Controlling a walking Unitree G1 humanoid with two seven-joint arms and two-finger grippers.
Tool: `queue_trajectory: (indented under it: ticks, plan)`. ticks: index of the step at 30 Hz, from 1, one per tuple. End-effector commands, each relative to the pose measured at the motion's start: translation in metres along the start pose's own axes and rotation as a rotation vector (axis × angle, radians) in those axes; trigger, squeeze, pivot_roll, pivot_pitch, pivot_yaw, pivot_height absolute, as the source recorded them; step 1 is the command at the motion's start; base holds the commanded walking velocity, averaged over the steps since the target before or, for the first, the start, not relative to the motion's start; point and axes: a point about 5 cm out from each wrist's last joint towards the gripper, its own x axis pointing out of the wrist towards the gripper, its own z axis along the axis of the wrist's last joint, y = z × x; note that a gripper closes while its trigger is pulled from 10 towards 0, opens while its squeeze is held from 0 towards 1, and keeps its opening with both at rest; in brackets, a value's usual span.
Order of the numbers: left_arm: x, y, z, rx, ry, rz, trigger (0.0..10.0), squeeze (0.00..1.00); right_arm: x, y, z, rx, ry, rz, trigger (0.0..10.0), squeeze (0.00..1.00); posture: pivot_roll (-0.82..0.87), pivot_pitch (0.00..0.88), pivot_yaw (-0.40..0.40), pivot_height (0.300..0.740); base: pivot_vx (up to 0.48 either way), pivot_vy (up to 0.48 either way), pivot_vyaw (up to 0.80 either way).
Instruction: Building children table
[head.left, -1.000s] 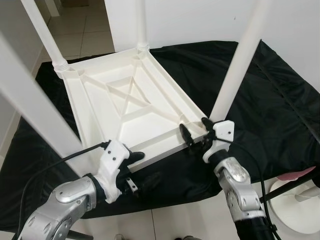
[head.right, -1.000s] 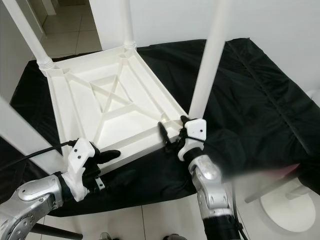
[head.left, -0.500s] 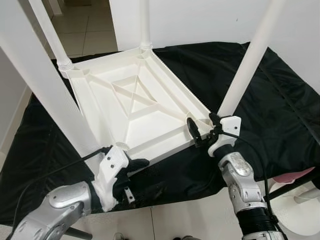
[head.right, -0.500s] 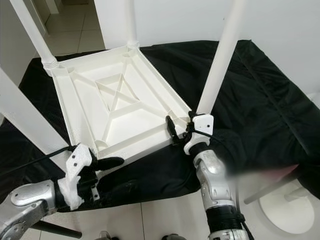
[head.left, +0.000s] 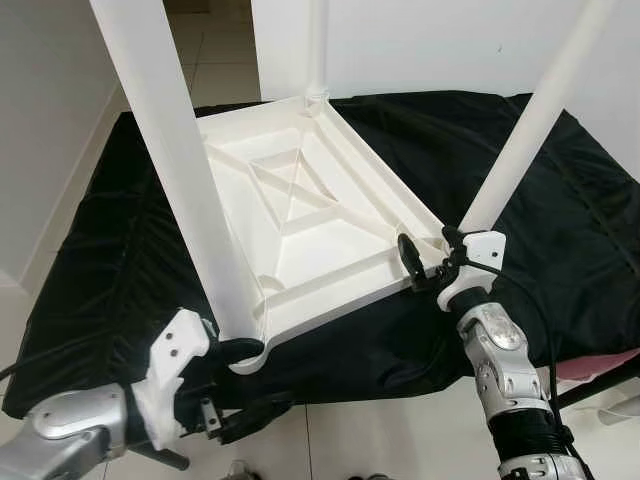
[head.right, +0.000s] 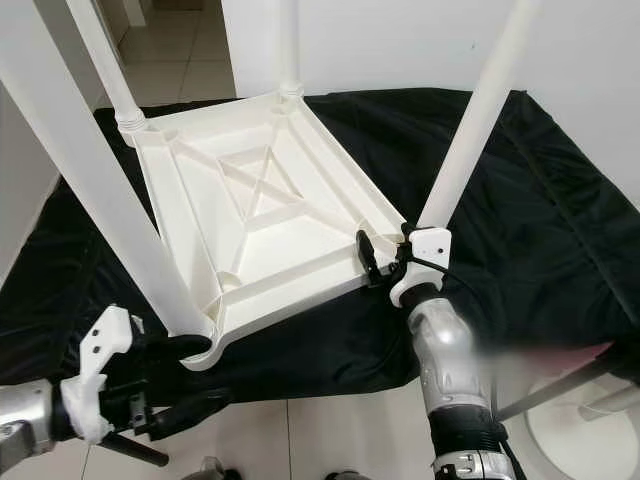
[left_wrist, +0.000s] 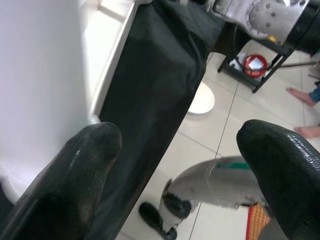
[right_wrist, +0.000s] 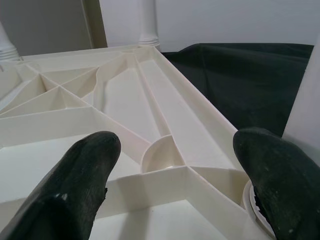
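Note:
A white plastic children's table (head.left: 345, 288) lies upside down on a black cloth (head.left: 560, 230), with legs pointing up. My left gripper (head.left: 246, 385) is open, low at the near-left corner beside the near-left leg (head.left: 190, 180). One finger is over the corner; the other hangs below the cloth's edge. In the left wrist view the fingers (left_wrist: 75, 175) stand wide apart, with that leg (left_wrist: 40, 75) beside one. My right gripper (head.left: 428, 254) is open at the near-right corner, at the foot of the near-right leg (head.left: 520, 140). The right wrist view looks between its fingers (right_wrist: 85, 170) at the ribbed underside (right_wrist: 125, 105).
The cloth-covered surface ends just before me, over tiled floor (head.left: 400, 440). A round white pedestal base (head.right: 570, 430) and a dark stand bar (head.right: 550, 385) sit at the lower right. A person's bare foot (left_wrist: 300, 92) is on the floor. White wall behind.
The camera has shifted. My left gripper has moved from the table's near rim, left to beside the near-left corner. The right gripper stays at the near-right corner.

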Motion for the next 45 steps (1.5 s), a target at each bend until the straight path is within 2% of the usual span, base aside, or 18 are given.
queue_trajectory:
  ticks: [1,4,6,9,14,18,20,22,24,29,33,35,38,41,44,45]
  plan:
    - [-0.012,0.008,0.003,0.022,0.006,0.075,10.0,0.0,0.001,-0.018,0.006,-0.012,-0.031,-0.073,10.0,0.0,0.04,0.101,-0.004,0.74,0.0,0.0,0.0]
    - [-0.019,0.013,0.001,0.026,0.023,0.12,10.0,0.0,0.001,-0.019,0.006,-0.012,-0.032,-0.075,10.0,0.0,0.04,0.101,-0.004,0.74,0.0,0.0,0.0]
    - [-0.035,0.025,0.0,0.031,0.044,0.206,10.0,0.0,0.002,-0.019,0.006,-0.013,-0.032,-0.075,10.0,0.0,0.05,0.102,-0.01,0.74,0.0,0.0,0.0]
    - [-0.042,0.031,0.0,0.043,0.044,0.256,10.0,0.0,0.003,-0.018,0.006,-0.01,-0.032,-0.071,10.0,0.0,0.05,0.103,-0.01,0.74,0.0,0.0,0.0]
    - [-0.047,0.043,0.0,0.048,0.032,0.342,10.0,0.0,0.004,-0.014,0.006,-0.005,-0.035,-0.061,10.0,0.0,0.04,0.102,-0.012,0.74,0.0,0.0,0.0]
    - [-0.049,0.064,0.007,0.108,-0.02,0.513,10.0,0.0,0.004,-0.009,0.005,0.001,-0.039,-0.044,10.0,0.0,0.03,0.101,-0.01,0.74,0.0,0.0,0.0]
    - [-0.048,0.067,0.009,0.105,-0.038,0.538,10.0,0.0,0.003,-0.008,0.005,0.004,-0.041,-0.041,10.0,0.0,0.03,0.101,-0.01,0.74,0.0,0.0,0.0]
    - [-0.042,0.067,0.015,0.136,-0.08,0.554,10.0,0.0,0.002,-0.004,0.005,0.013,-0.045,-0.031,10.0,0.0,0.03,0.101,-0.01,0.74,0.0,0.0,0.0]
    - [-0.035,0.066,0.017,0.124,-0.115,0.55,10.0,0.0,0.0,0.004,0.004,0.024,-0.044,-0.002,10.0,0.0,0.02,0.102,-0.006,0.74,0.0,0.0,0.0]
    - [-0.028,0.067,0.017,0.107,-0.142,0.553,10.0,0.0,-0.001,0.012,0.003,0.031,-0.04,0.027,10.0,0.0,0.01,0.104,0.003,0.74,0.0,0.0,0.0]
    - [0.004,0.062,0.025,0.107,-0.238,0.581,10.0,0.0,-0.001,0.024,0.0,0.044,-0.022,0.084,10.0,0.0,-0.01,0.104,-0.006,0.74,0.0,0.0,0.0]
    - [0.004,0.062,0.025,0.107,-0.238,0.581,10.0,0.0,-0.001,0.024,0.0,0.044,-0.022,0.084,10.0,0.0,-0.01,0.104,-0.006,0.74,0.0,0.0,0.0]
    - [0.024,0.056,0.027,0.072,-0.291,0.563,10.0,0.0,0.004,0.027,0.003,0.041,-0.015,0.127,10.0,0.0,-0.05,0.11,-0.025,0.74,0.0,0.0,0.0]
    - [0.03,0.055,0.029,0.051,-0.31,0.551,10.0,0.0,0.007,0.029,0.004,0.038,-0.016,0.147,10.0,0.0,-0.06,0.112,-0.027,0.74,0.0,0.0,0.0]
    - [0.043,0.054,0.033,0.043,-0.338,0.529,10.0,0.0,0.014,0.041,0.01,0.034,-0.03,0.2,10.0,0.0,-0.1,0.116,-0.002,0.74,0.0,0.0,0.0]
    - [0.043,0.054,0.033,0.043,-0.338,0.529,10.0,0.0,0.014,0.041,0.01,0.034,-0.03,0.2,10.0,0.0,-0.1,0.116,-0.002,0.74,0.0,0.0,0.0]
